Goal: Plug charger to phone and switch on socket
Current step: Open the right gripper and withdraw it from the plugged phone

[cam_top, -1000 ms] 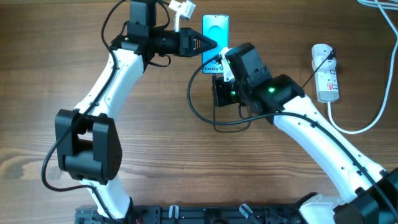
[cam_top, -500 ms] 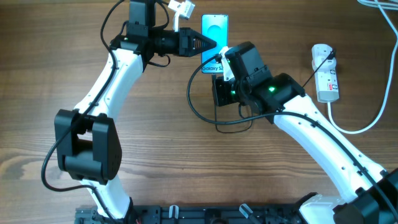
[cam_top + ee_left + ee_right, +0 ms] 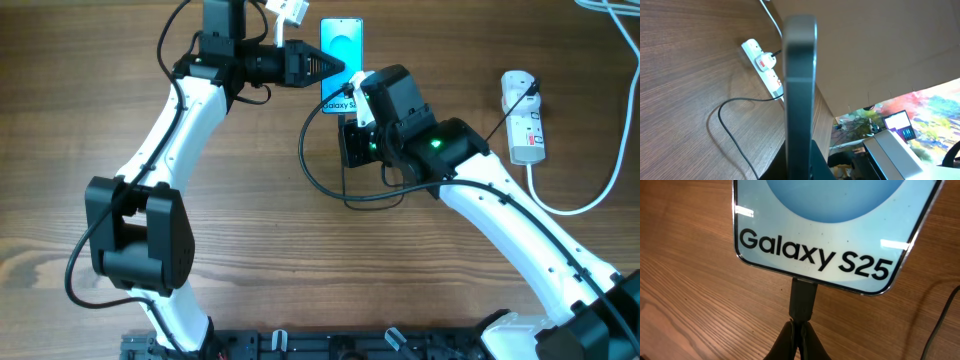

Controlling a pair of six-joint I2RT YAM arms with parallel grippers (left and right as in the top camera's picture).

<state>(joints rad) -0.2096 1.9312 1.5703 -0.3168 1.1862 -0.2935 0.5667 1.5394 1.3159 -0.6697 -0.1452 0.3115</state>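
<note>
Wooden table [image 3: 250,250], overhead: phone [image 3: 342,40] at far edge, centre, left gripper [image 3: 338,68] pinching its side. Right gripper [image 3: 353,100] at phone's near end. Socket [image 3: 524,118] by right edge. Left wrist: phone edge-on, socket beyond. Right wrist: fingers pressed tight on charger [image 3: 802,300] plug, tip meeting phone's bottom edge.

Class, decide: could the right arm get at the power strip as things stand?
Probably yes: bare table lies between it and the power strip. But its end effector is shut on the charger plug.
</note>
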